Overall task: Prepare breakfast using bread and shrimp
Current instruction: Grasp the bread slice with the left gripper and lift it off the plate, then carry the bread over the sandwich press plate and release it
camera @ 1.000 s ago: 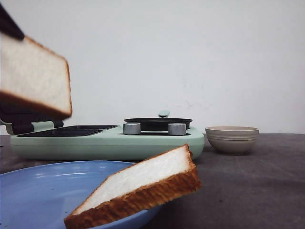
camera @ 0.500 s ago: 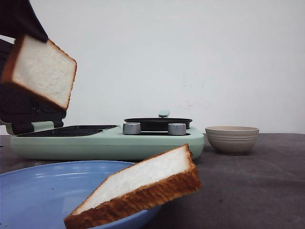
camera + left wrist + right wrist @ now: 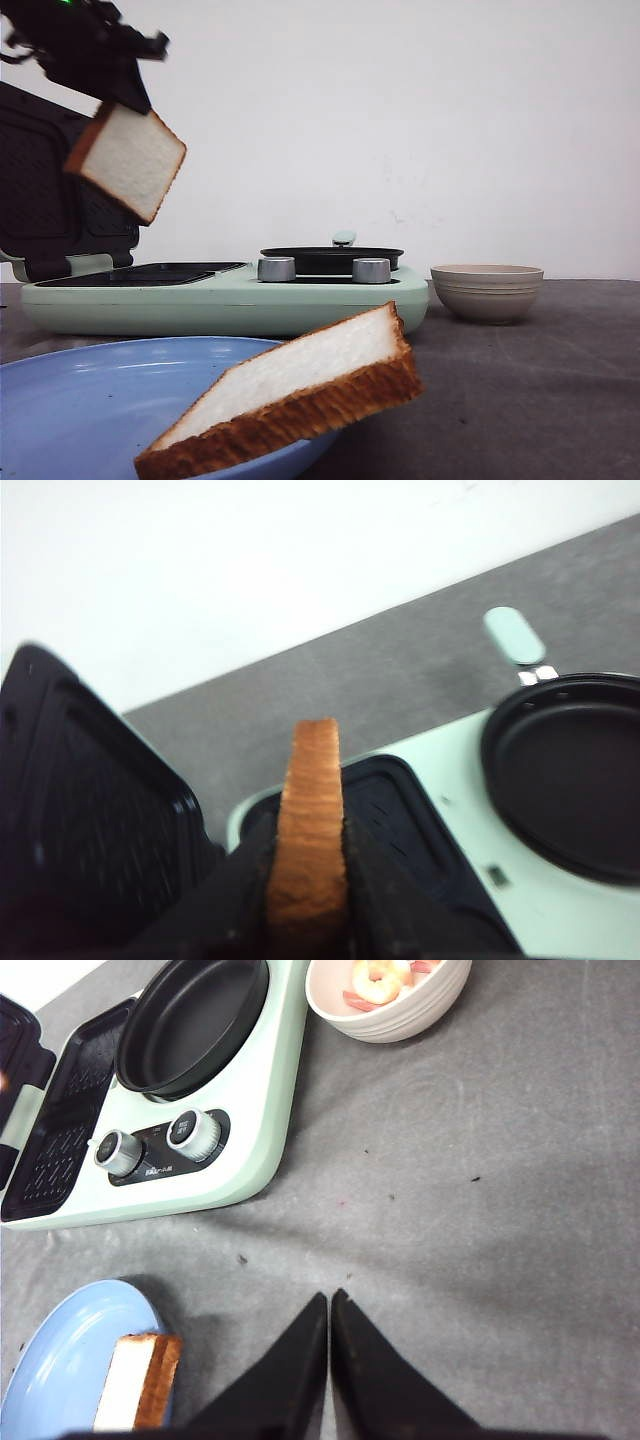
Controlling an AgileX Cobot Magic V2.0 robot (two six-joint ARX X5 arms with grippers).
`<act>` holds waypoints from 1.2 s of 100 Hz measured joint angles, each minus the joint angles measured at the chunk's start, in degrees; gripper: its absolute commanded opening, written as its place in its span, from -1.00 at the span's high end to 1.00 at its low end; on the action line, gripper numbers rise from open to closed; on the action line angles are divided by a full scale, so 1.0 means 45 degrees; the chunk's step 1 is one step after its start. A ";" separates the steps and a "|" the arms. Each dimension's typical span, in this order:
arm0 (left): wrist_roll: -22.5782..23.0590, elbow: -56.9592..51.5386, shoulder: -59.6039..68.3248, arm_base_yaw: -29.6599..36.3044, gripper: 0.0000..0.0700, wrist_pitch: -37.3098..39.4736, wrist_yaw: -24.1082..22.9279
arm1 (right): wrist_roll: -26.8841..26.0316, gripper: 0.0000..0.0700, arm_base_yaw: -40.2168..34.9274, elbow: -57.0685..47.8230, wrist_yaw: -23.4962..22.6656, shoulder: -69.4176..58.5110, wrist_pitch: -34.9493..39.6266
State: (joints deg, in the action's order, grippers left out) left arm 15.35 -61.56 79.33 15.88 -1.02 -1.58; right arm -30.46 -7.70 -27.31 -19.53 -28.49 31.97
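Observation:
One slice of bread [image 3: 128, 160] hangs in the air above the left grill plate [image 3: 150, 274] of the mint-green cooker, pinched by my left gripper [image 3: 105, 98]. In the left wrist view its brown crust [image 3: 308, 820] stands edge-on between the two fingers [image 3: 240, 880]. A second slice of bread [image 3: 300, 385] leans on the rim of the blue plate [image 3: 90, 400] at the front. Shrimp [image 3: 378, 980] lie in the beige bowl [image 3: 390, 1005]. My right gripper [image 3: 329, 1300] is shut and empty over bare grey table, right of the plate.
The cooker [image 3: 230, 295] has an open black lid [image 3: 50, 200] at its left, a round black pan [image 3: 330, 258] and two metal knobs [image 3: 277, 269]. The beige bowl [image 3: 487, 291] stands right of it on the grey table [image 3: 540, 390].
My left gripper has carried its slice away from the camera and rightwards, so it now hangs smaller over the cooker's left plate. The plate slice and the right gripper have not moved.

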 measured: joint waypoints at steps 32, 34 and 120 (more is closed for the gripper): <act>0.1957 -0.2584 0.3201 -0.0058 0.99 0.0015 -0.0680 | 0.0000 1.00 0.0000 0.0000 0.0000 0.0000 0.0151; 0.2089 -0.2696 0.3347 -0.0058 0.99 0.0019 -0.0719 | 0.0000 1.00 0.0000 0.0000 0.0000 0.0000 0.0180; 0.4449 -0.3138 0.5105 -0.0049 0.99 0.1054 -0.1248 | 0.0005 1.00 0.0000 0.0000 0.0005 0.0000 0.0345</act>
State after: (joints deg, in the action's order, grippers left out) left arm 35.38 -75.68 102.30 15.66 3.73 -7.20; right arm -30.44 -7.70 -27.31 -19.51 -28.49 33.52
